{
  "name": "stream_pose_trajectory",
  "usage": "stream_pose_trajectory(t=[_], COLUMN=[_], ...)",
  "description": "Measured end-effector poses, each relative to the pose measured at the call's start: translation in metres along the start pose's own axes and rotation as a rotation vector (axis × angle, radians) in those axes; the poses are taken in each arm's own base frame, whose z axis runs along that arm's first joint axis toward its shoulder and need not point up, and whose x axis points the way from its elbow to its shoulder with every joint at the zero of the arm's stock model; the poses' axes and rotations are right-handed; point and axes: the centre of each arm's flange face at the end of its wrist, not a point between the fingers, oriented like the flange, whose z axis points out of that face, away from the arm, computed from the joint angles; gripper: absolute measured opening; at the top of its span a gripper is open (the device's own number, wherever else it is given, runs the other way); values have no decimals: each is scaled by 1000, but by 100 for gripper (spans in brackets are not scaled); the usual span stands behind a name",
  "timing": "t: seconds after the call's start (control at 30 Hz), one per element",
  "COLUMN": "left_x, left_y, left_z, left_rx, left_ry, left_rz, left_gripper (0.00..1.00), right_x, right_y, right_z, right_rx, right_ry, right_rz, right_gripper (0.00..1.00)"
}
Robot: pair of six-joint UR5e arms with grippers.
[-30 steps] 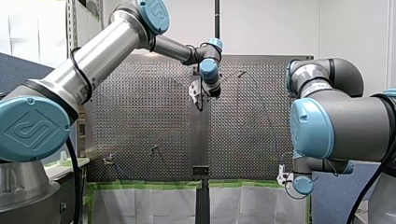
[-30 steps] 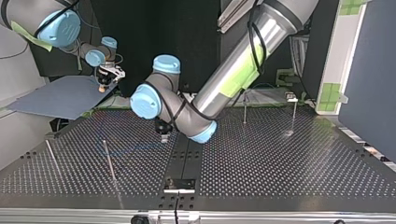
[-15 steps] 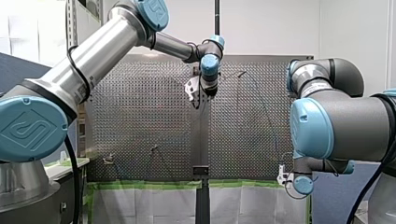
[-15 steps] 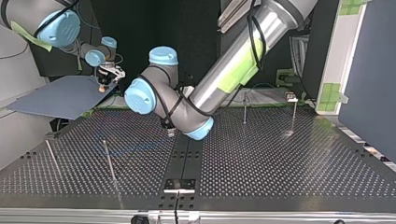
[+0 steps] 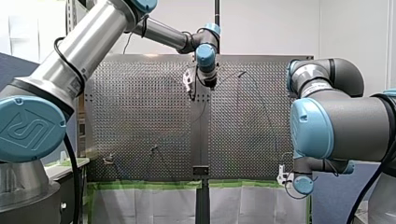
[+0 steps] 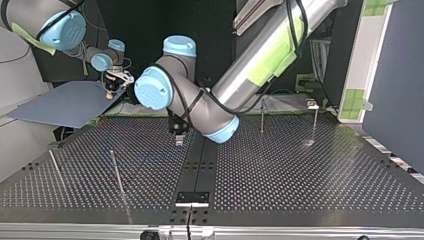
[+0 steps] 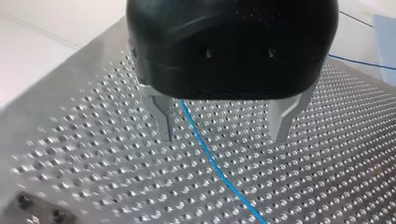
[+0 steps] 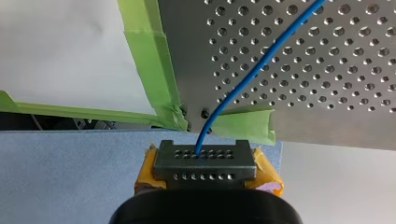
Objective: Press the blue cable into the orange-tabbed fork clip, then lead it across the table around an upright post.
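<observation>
The blue cable (image 7: 212,161) lies on the perforated table (image 7: 327,154) and runs between the metal fingers (image 7: 163,122) of my black left gripper (image 7: 223,135), which is open and hovers just above it, not touching. In the top view my left gripper (image 6: 178,138) hangs over the table's middle, and the cable (image 6: 142,159) shows faintly beside it. My right gripper (image 8: 204,156), with yellow pads, is shut on the cable's end (image 8: 261,65) just off the table's taped corner. In the top view my right gripper (image 6: 109,93) is at the back left. I cannot make out the orange-tabbed clip.
Thin upright posts stand on the table: two (image 6: 118,176) (image 6: 54,169) at the top view's left, two (image 6: 262,119) (image 6: 314,122) at the back right. A black strip (image 6: 200,165) runs down the table's middle. Green tape (image 8: 154,70) lines the edge, and a blue sheet (image 6: 65,102) lies beyond it.
My left gripper has risen, up and slightly left in the front view. My right arm has not moved.
</observation>
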Motion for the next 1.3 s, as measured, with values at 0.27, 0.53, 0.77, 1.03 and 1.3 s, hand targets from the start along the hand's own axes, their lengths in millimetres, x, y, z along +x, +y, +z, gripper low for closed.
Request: stream_pose_trajectory(t=[0.27,0.53,0.77,1.03,1.3], left_x=[-61,-93,-97,-75,-63], left_y=[-23,-43,-59,-87,-102], left_z=[-45,-61,-53,-36,-21], left_rx=[110,209,277,369,416], left_ry=[-51,-100,-113,-97,-105], left_rz=[40,79,137,231,308], left_gripper=[100,100,100,100,100], right_x=[0,1,1,1,1], right_y=[-2,-5,-6,-7,-7], right_z=[1,1,1,1,2], right_rx=[6,10,11,12,12], right_ry=[-9,-12,-14,-22,-22], right_rz=[-4,-7,-14,-21,-22], right_gripper=[0,0,0,0,0])
